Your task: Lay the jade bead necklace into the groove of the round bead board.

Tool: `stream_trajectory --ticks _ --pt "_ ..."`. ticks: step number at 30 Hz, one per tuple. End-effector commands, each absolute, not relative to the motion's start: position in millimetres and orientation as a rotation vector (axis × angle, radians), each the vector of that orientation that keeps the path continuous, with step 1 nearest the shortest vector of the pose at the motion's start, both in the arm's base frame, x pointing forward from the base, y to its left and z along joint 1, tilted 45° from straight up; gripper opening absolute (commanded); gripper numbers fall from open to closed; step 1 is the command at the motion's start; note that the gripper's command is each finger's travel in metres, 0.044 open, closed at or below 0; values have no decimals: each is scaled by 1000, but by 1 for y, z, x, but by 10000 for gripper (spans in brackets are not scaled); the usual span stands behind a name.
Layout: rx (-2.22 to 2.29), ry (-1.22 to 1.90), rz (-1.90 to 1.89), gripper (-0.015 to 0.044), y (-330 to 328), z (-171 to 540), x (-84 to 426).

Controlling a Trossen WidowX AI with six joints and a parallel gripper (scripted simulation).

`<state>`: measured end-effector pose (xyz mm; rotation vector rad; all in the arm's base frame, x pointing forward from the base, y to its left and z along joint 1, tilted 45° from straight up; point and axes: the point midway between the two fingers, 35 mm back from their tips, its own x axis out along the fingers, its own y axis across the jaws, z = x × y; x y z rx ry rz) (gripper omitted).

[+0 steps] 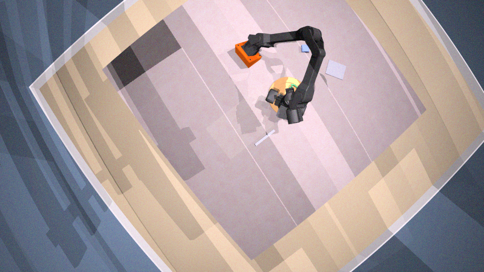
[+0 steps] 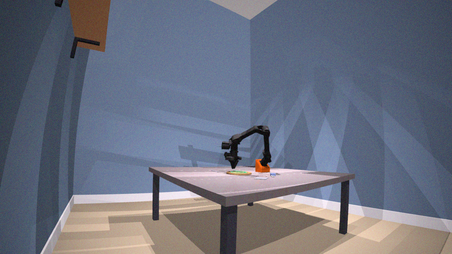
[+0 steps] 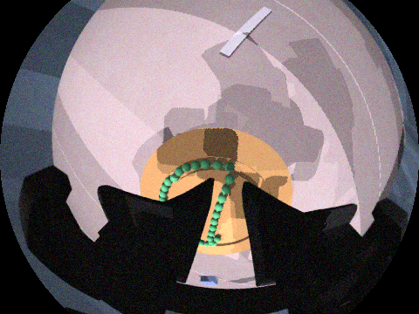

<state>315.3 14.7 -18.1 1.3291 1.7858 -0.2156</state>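
The round orange-yellow bead board (image 1: 278,84) (image 2: 239,174) (image 3: 262,148) lies flat on the table. The jade bead necklace (image 1: 293,85) (image 3: 216,215) lies on it. In the wrist view its upper left part curves along the groove, while another stretch runs nearly straight across the board, inside the ring. Beads bunch at the lower end of that stretch, and the groove's right side shows bare. My gripper (image 2: 233,168) (image 3: 229,185) is partly open and empty, a little above the board, its tips to either side of the straight stretch's upper end. The left finger hides part of the necklace.
A white strip (image 1: 264,138) (image 3: 246,31) lies on the table on one side of the board. A small blue block (image 1: 304,48) (image 2: 272,174) (image 3: 209,280) and a pale square plate (image 1: 335,69) (image 2: 261,178) lie on the other. The orange arm base (image 1: 248,61) (image 2: 262,167) stands nearby.
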Motion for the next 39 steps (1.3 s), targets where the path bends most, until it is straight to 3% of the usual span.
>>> stream_trajectory --ticks 1,14,19,39 --pt "1337 1795 -221 120 20 -23 313" --pt "1340 1801 -223 120 31 -33 310" --pt "1332 1797 -218 0 29 -32 312" --pt "1332 1797 -218 0 29 -32 312"
